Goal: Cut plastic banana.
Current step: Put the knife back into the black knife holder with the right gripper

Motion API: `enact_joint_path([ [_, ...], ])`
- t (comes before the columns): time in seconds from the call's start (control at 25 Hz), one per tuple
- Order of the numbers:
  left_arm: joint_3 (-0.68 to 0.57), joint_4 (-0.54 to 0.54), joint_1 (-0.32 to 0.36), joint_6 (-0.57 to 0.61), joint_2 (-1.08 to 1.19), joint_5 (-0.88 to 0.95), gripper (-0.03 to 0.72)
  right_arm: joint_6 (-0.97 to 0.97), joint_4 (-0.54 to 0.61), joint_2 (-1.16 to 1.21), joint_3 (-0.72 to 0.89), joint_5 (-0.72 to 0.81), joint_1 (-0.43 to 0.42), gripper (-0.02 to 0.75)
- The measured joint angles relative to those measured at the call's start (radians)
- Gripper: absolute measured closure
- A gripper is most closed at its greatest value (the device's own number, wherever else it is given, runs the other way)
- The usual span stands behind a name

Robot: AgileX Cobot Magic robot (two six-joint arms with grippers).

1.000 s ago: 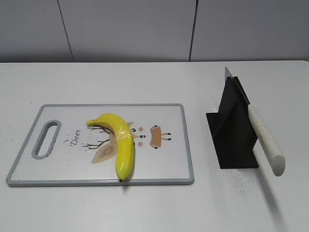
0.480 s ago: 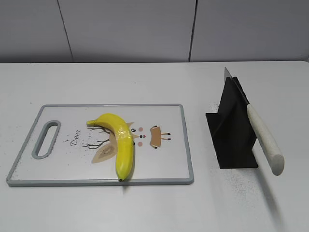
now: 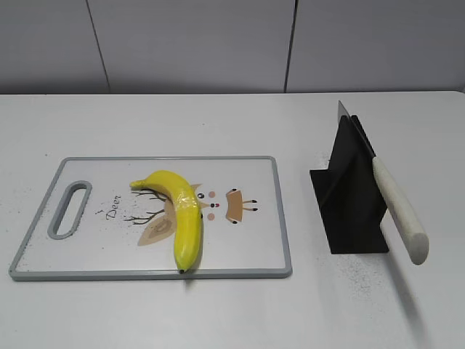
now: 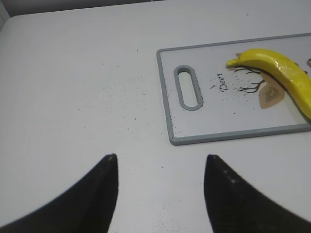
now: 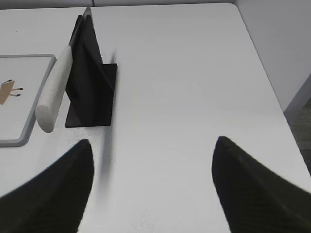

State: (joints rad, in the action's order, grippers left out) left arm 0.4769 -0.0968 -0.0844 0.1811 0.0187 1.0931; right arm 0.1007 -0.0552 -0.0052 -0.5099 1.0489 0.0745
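The glossy yellow plastic banana (image 3: 184,212) lies curved on a white cutting board (image 3: 247,247) with a grey rim and a deer print. It also shows in the left wrist view (image 4: 279,73). A knife with a white handle (image 3: 398,209) leans in a black stand (image 3: 349,203) to the right of the board; the right wrist view shows the handle (image 5: 54,87) and the stand (image 5: 92,92). My left gripper (image 4: 160,158) is open and empty over bare table left of the board. My right gripper (image 5: 153,141) is open and empty, short of the stand. Neither gripper shows in the exterior view.
The board has a slotted handle (image 3: 69,209) at its left end. The white table (image 3: 218,313) carries dark specks near the board and stand. The table's right edge (image 5: 265,73) drops off beside the right gripper. A grey panelled wall (image 3: 218,43) stands behind.
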Motion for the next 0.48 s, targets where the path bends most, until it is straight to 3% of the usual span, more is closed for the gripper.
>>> enact_joint_path([
  [0.48, 0.0, 0.0, 0.0, 0.0, 0.0, 0.0, 0.159, -0.001, 0.0, 0.0, 0.0, 0.0, -0.019, 0.165],
])
